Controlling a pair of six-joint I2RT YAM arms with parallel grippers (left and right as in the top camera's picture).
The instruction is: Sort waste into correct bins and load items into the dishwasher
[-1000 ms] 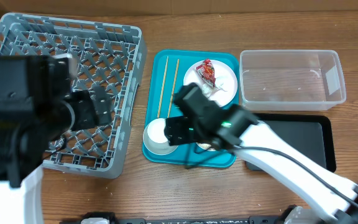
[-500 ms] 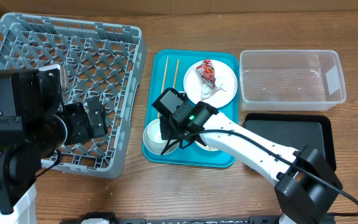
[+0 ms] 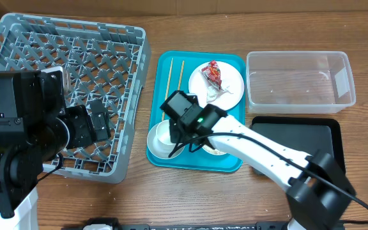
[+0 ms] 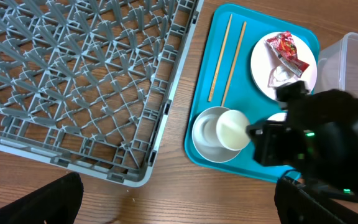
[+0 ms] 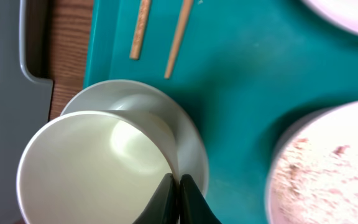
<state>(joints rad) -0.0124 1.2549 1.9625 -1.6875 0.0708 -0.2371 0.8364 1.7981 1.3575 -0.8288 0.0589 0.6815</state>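
A white paper cup (image 5: 92, 168) stands inside a white bowl (image 5: 191, 149) at the near left of the teal tray (image 5: 241, 93). My right gripper (image 5: 179, 180) is shut on the cup's rim, one finger inside and one outside. From overhead the cup (image 3: 164, 132) shows just left of the right gripper (image 3: 175, 137). Two wooden chopsticks (image 3: 172, 80) lie on the tray. A red wrapper (image 3: 213, 73) and crumpled tissue rest on a white plate (image 3: 230, 89). My left gripper (image 4: 179, 199) hangs open over the grey dish rack (image 3: 75, 64).
A clear plastic bin (image 3: 299, 80) stands right of the tray, with a black bin (image 3: 299, 140) in front of it. A second white dish with crumbs (image 5: 328, 168) sits on the tray near the bowl. The right arm crosses the tray's front.
The right gripper has come down over the bowl and closed on the cup's rim. The left arm has drawn back a little, then held still.
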